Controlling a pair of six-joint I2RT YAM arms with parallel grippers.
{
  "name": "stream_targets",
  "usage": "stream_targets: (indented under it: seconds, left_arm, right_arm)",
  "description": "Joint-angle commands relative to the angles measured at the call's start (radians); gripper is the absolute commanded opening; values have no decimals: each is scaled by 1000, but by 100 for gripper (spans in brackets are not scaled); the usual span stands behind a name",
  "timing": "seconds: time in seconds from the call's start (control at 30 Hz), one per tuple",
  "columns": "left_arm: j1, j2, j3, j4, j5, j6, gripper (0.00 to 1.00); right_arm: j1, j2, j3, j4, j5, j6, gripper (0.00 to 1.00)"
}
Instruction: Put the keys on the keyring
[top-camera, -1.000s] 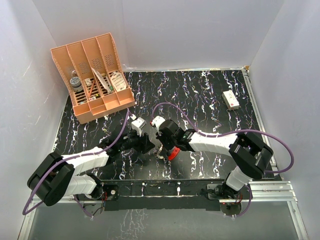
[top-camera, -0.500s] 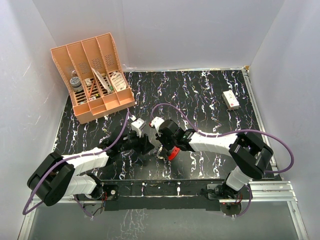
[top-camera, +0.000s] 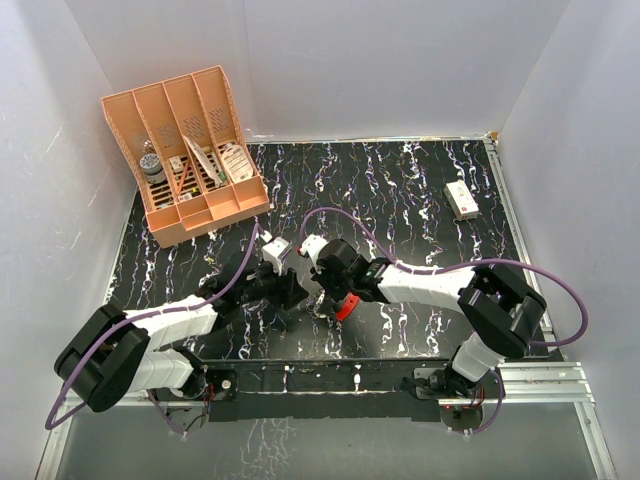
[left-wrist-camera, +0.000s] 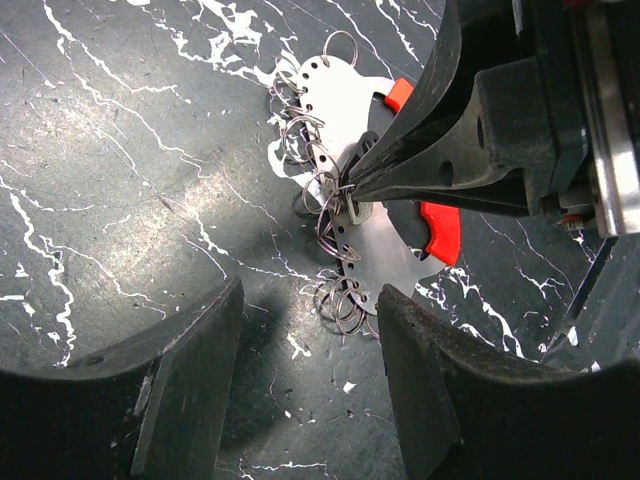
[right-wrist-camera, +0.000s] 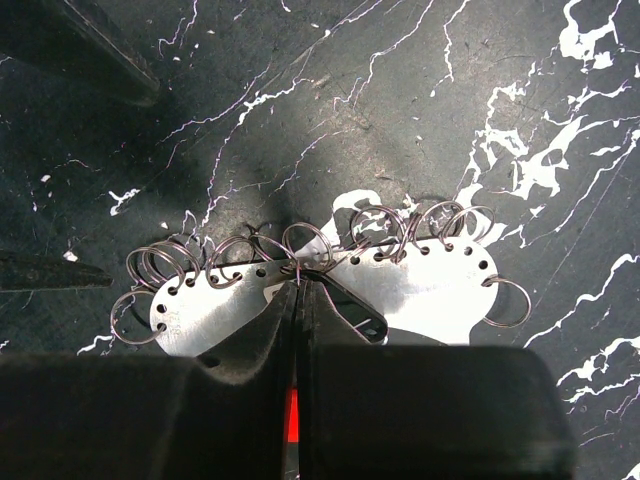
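Keyring (left-wrist-camera: 388, 262), a flat pale metal crescent with a row of small holes along its edge, thin wire rings hanging in those holes and thick bright red pieces on one side, is lying flat on the black table with white marble veins (top-camera: 400, 190). It is sitting in the near middle, between your two arms.

Your right gripper (left-wrist-camera: 352, 192) is standing over it. Its two black fingers are pressing fully together, and their tips are touching the holed edge of the keyring among the wire rings. A tiny dark flat key (right-wrist-camera: 350, 305) with a pale middle is lying on the metal plate just beside these tips. Whether the tips are pinching the key, a wire ring or nothing, you cannot tell from these views.

Your left gripper (left-wrist-camera: 310, 300) is hovering low, just beside the ringed edge of the keyring, on the side away from the red pieces. Its jaws are standing apart and are holding nothing.

At the back left corner an orange plastic file organizer (top-camera: 190, 150) is standing with some small items in its slots. A small white rectangular box with a red mark (top-camera: 461, 199) is lying at the back right, well apart from both grippers.
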Motion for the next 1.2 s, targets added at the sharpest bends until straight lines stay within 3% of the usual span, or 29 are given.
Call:
stream_targets:
  seconds: [0.0,0.4,1.17]
  left_arm:
    - [6,-17,-14,8,-4,5,54]
    - [23,-62,-36,-31,-98,-33,52]
    - [69,-59,-57,-24,-86,-58,51]
  right_arm:
    - [6,-23,36,58,-1,-19,0]
    - [15,-17,48,62,-7,-27,0]
    - [38,2,63,36,3,-65,0]
